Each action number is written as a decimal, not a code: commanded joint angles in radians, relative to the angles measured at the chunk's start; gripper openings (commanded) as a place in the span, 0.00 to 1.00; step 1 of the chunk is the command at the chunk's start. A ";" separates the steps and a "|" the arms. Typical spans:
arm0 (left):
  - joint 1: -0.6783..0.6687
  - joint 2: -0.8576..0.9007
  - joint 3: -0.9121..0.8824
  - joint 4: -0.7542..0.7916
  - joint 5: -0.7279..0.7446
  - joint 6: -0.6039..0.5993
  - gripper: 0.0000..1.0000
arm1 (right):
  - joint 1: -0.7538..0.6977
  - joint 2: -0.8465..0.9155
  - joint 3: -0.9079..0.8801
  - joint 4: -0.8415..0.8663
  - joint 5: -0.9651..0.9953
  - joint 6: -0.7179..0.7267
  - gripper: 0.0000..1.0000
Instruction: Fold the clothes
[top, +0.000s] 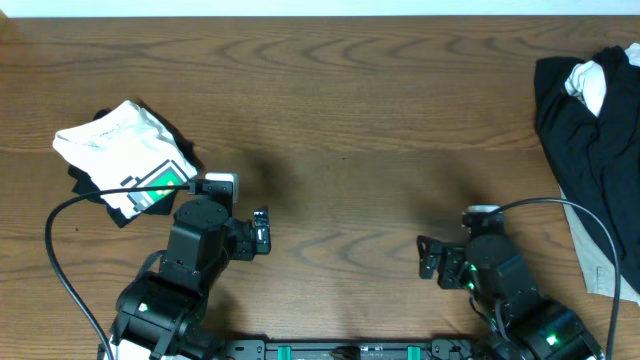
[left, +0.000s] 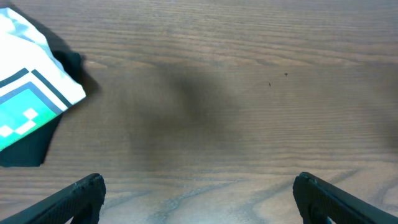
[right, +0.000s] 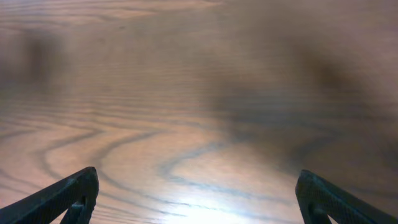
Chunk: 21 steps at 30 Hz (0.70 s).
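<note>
Left hand: fingers spread wide, nothing between them; its own camera shows only bare wood in the gap. Right hand: likewise released and empty, over bare worktop. Both hover well above the table near the front edge, well apart, tips turned toward each other. Outward from the left hand: a white T-shirt lies just beside the arm, gathered into a compact bundle with its green-and-black print facing up. It rests on a black cloth that pokes out beneath it (separate garment or part of the same bundle, cannot tell). Outward from the right hand, well apart: a loose heap at the far right of the worktop, mostly black, with a white piece crumpled on top and a pale grey one trailing toward the front. Judgement: one item looks done and set aside, so this is the gap between garments. The next move calls for the right hand to reach the heap, pinch a single layer and draw it to the open middle, where both hands can spread it flat. Hard to read: the heap is cut off by the frame edge, so the garment count is unknown. The right wrist view is blurred and shows no cloth.
</note>
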 joint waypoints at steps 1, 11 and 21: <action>-0.001 0.003 -0.002 -0.001 -0.016 -0.009 0.98 | -0.071 -0.046 -0.006 -0.034 0.003 0.011 0.99; -0.001 0.003 -0.002 -0.001 -0.016 -0.009 0.98 | -0.340 -0.368 -0.164 0.079 -0.064 -0.161 0.99; -0.001 0.003 -0.002 -0.001 -0.016 -0.009 0.98 | -0.505 -0.541 -0.393 0.521 -0.222 -0.475 0.99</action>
